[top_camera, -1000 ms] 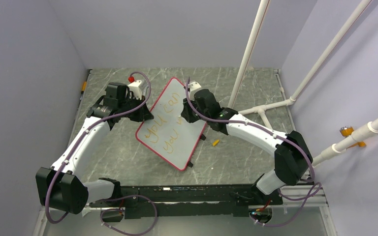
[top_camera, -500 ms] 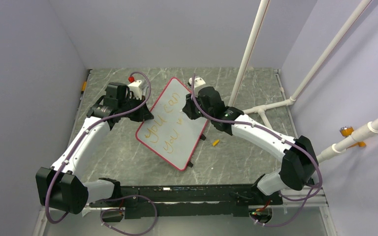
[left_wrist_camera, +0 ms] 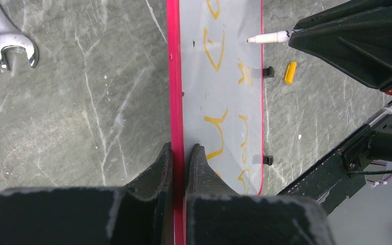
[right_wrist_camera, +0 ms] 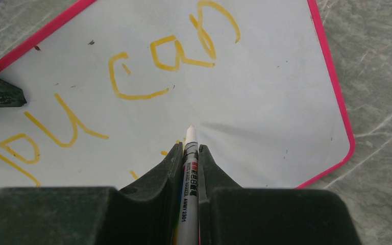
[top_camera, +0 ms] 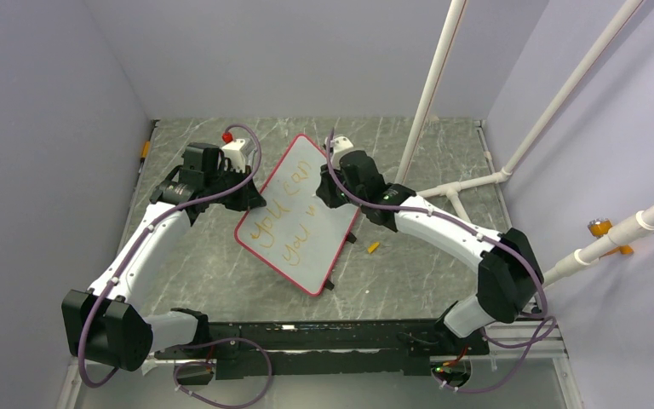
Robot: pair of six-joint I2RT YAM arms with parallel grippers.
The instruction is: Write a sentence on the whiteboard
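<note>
Right hand (right_wrist_camera: 190, 148) shifted (marker (right_wrist_camera: 190, 171) clamped) | wrench (left_wrist_camera: 9, 38), orange cap (left_wrist_camera: 290, 72) flank whiteboard (left_wrist_camera: 229, 97)

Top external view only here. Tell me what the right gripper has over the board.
Observer: The right gripper is shut on a white marker, uncapped, with its tip pointing at the whiteboard just below the "can" of the sentence.
Operator: Now report how the left side holds the board.
Observer: The left gripper pinches the red-pink frame, one finger on either side of it.
Operator: Name anything on the table I cannot see.
Observer: A steel wrench lies on the table, apart from the board.
</note>
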